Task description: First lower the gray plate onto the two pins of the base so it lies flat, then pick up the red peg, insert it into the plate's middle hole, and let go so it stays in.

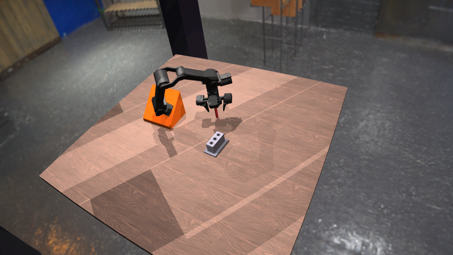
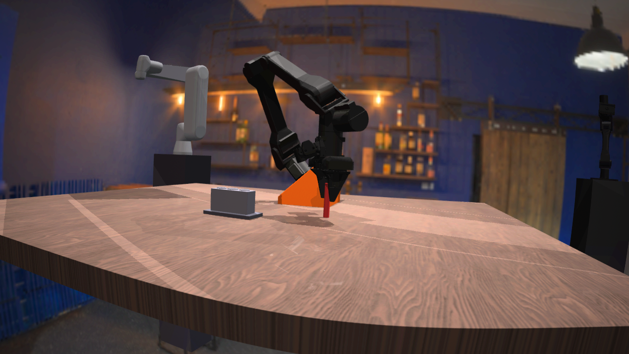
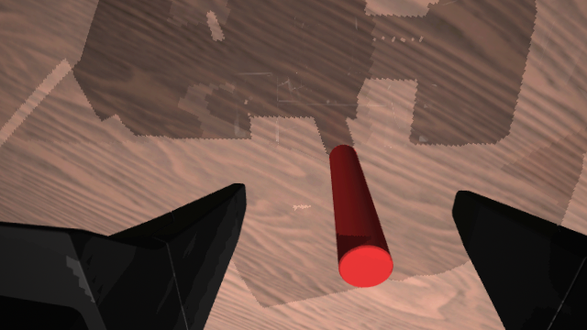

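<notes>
Black two-fingered gripper: wide open, nothing gripped. Upright red cylindrical peg: between the fingers, ungripped. Step judged in hand: peg pickup; next move requires centred closing. Beyond, gray rectangular plate: apparently seated on its base.

No lettering, label, brand name, number or sign can be read anywhere, from the edges of the wooden table to its corners. The bottles on the shelves beyond the table's far edge are too blurred for any print to be made out.
</notes>
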Available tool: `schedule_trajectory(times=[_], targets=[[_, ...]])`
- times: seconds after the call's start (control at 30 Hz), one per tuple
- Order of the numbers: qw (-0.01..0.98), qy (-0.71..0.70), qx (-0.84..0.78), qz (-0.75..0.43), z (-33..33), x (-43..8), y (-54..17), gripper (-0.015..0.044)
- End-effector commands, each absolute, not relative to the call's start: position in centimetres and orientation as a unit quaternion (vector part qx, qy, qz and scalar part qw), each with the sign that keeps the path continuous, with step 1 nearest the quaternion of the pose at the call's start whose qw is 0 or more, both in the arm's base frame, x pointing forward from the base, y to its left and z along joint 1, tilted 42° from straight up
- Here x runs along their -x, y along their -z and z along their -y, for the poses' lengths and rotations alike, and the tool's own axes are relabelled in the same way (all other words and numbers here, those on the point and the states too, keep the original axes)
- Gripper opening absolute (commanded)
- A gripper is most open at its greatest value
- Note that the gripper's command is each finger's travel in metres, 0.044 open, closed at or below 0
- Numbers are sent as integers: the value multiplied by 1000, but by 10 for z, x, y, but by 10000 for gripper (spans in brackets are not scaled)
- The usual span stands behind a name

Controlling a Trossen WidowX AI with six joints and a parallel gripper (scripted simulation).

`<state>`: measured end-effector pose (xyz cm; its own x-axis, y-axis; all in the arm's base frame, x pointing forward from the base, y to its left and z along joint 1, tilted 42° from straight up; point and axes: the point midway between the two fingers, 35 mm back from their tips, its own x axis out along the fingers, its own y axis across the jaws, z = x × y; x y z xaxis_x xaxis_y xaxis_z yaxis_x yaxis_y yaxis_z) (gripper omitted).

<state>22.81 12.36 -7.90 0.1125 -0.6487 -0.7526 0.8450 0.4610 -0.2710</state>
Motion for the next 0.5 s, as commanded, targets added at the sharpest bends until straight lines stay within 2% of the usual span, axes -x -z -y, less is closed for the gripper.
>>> schedule_trajectory(times=[0.0, 0.3, 0.47], targets=[[738, 506, -111, -432, -122, -228, 79, 256], [738, 506, -111, -432, -122, -228, 79, 20], [738, 506, -111, -432, -122, -228, 79, 0]])
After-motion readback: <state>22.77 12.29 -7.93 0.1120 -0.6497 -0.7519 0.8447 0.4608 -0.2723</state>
